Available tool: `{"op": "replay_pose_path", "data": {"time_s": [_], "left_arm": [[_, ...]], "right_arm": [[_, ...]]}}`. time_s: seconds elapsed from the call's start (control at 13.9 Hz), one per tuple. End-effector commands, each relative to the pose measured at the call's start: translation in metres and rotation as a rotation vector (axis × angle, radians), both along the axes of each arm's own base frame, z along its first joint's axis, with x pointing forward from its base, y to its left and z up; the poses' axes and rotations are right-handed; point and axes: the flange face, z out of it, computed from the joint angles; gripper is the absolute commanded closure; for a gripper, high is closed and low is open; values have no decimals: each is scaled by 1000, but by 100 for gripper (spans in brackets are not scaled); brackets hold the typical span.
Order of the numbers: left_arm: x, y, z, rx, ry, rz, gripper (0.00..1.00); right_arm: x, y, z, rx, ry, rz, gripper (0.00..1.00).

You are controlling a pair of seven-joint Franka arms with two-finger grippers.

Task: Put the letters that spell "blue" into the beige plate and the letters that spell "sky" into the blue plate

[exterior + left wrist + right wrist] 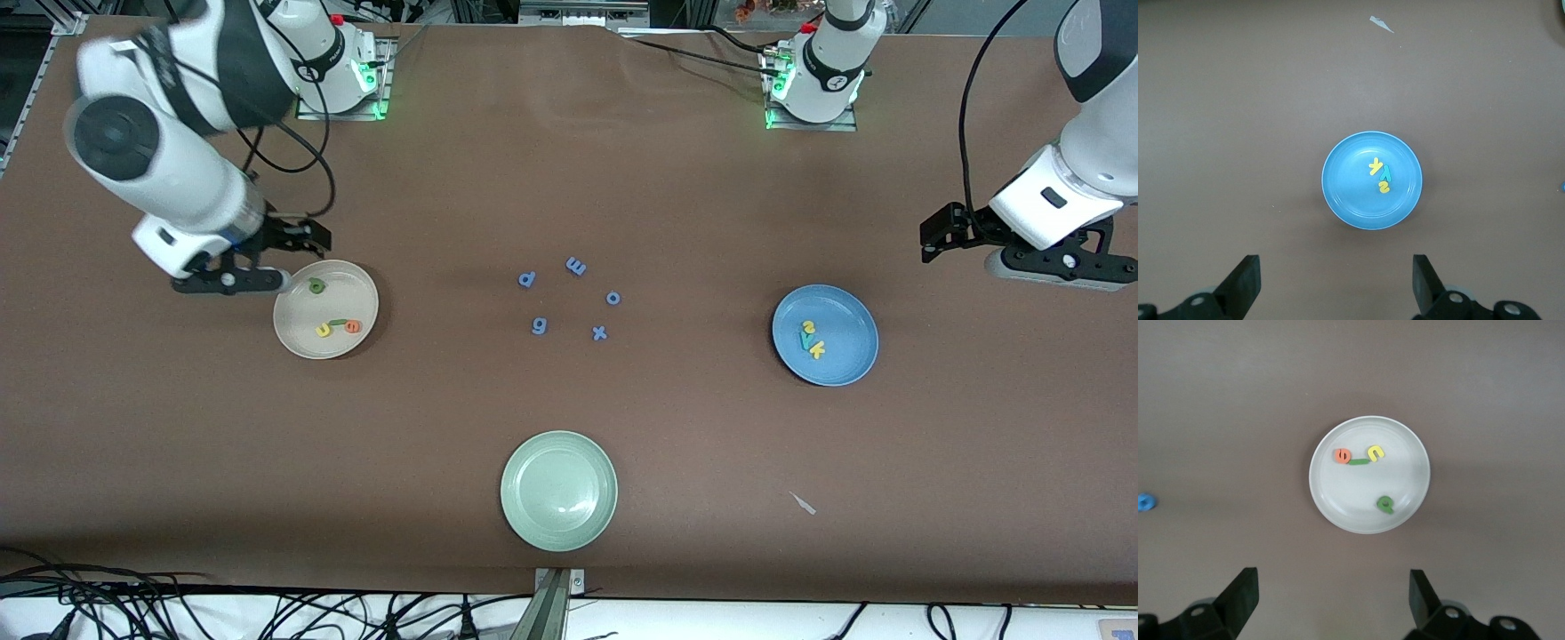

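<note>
The beige plate (pixel 298 316) holds the dark green b (pixel 316 285), light green l (pixel 338 322), yellow u (pixel 324 330) and orange e (pixel 353 326). My right gripper (pixel 233 281) hangs open and empty over the table just off that plate's rim; its wrist view shows the plate (pixel 1338 493) past the gripper (pixel 1331 600). The blue plate (pixel 849 320) holds the yellow s (pixel 807 327), teal y (pixel 807 340) and yellow k (pixel 816 349). My left gripper (pixel 1062 269) waits open over the table beside it, toward the left arm's end, as its wrist view shows (pixel 1336 283).
Several blue letters (pixel 569 298) lie scattered mid-table between the two plates. A pale green plate (pixel 558 490) sits nearer the front camera, with nothing in it. A small white scrap (pixel 803 503) lies on the brown table beside it, toward the left arm's end.
</note>
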Motion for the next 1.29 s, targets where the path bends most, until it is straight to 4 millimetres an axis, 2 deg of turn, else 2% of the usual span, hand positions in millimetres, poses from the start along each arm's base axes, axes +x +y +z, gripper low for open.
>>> {"op": "replay_pose_path", "data": {"time_s": [0.0, 0.07, 0.22, 0.29, 0.65, 0.93, 1.22], "left_arm": [[3, -1, 5, 24, -9, -18, 0], [3, -1, 5, 24, -9, -20, 0], [3, -2, 5, 24, -9, -21, 0], [3, -2, 5, 24, -9, -21, 0], [4, -2, 5, 24, -9, -21, 0], [3, -4, 6, 25, -12, -23, 0], [3, -3, 6, 24, -12, -21, 0]], "right_arm": [[-3, -38, 55, 28, 12, 46, 0], [-8, -57, 68, 29, 6, 49, 0], [-12, -77, 80, 53, 1, 51, 0], [-12, -80, 81, 63, 0, 53, 0], [-15, -75, 85, 59, 32, 53, 0], [-14, -74, 96, 61, 14, 55, 0], [-11, -76, 95, 59, 10, 43, 0]]}}
